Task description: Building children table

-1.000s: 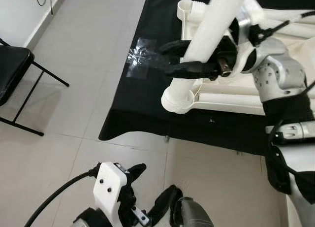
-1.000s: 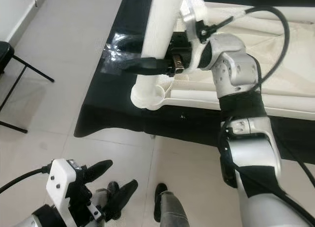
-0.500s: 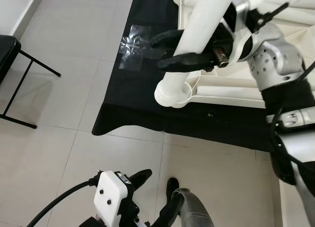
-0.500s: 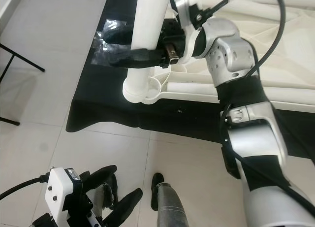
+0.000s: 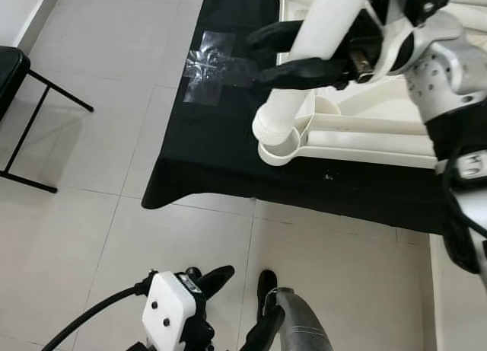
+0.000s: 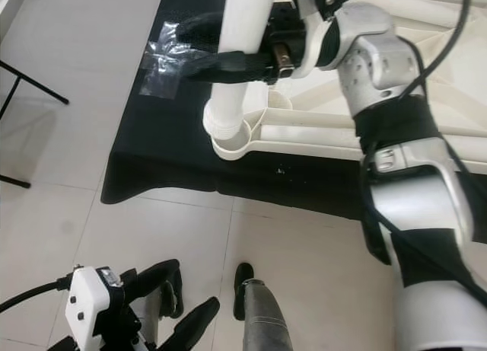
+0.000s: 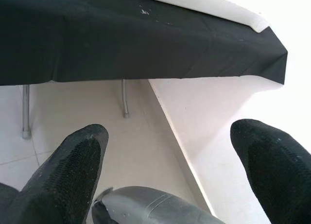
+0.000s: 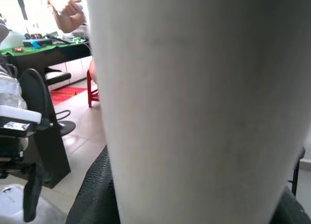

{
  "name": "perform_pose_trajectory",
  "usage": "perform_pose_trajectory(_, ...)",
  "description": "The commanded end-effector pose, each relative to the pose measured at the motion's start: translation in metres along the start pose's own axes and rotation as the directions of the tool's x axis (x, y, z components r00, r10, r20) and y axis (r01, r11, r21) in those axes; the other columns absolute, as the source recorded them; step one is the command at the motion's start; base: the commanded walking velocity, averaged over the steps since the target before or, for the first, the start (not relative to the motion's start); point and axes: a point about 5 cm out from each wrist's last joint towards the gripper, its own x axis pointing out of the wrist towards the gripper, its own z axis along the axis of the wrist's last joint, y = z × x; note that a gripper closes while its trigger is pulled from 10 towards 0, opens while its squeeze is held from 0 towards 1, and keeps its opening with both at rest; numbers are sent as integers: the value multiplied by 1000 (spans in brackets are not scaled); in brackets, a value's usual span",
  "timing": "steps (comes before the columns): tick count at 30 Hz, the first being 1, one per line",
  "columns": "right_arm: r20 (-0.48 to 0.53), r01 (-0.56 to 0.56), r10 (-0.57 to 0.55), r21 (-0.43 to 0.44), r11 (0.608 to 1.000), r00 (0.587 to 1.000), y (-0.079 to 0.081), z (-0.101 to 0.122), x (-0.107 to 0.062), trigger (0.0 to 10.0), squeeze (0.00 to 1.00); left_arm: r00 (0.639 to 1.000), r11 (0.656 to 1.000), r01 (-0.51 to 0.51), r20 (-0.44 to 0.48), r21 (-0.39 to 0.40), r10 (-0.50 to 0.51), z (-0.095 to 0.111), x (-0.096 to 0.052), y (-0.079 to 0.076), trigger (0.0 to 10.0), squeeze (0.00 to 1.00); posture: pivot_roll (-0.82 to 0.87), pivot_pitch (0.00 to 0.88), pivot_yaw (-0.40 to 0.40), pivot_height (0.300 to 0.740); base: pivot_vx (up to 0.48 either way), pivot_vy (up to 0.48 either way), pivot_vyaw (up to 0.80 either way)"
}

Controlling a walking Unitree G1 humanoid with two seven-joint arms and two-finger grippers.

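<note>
Leg held over corner socket of upturned table top; insertion not yet made.

The right gripper [image 5: 304, 58] is clamped around the white table leg [image 5: 304, 65], one black finger on each side of the tube. The leg is tilted, its lower end just above the round corner socket [image 5: 280, 149] of the white table top [image 5: 365, 134], which lies on the black cloth [image 5: 205, 149]. Whether the end touches the socket rim cannot be told. The left gripper [image 5: 240, 309] hangs idle at about the height of the socket, over the tiled floor [image 5: 76, 214], its fingers [image 7: 73, 170] spread wide and empty. Risk, in my judgement: the tilt could jam the leg end on the rim, and the downward push could then slide the table top across the cloth.
</note>
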Motion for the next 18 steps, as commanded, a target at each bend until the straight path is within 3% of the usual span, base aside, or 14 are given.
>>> perform_pose_trajectory(1,-31,-35,36,38,999,999,4,-7,2,10000,0,1000,999,12,-16,-39,-13,-3,-3,-5,10000,0,112,558,-55,740,0,0,0)
perform_pose_trajectory(18,-48,-167,170,64,984,984,24,-19,15,10000,0,1000,999,11,-17,-32,-12,-1,-2,-5,10000,0,111,557,-54,740,0,0,0)
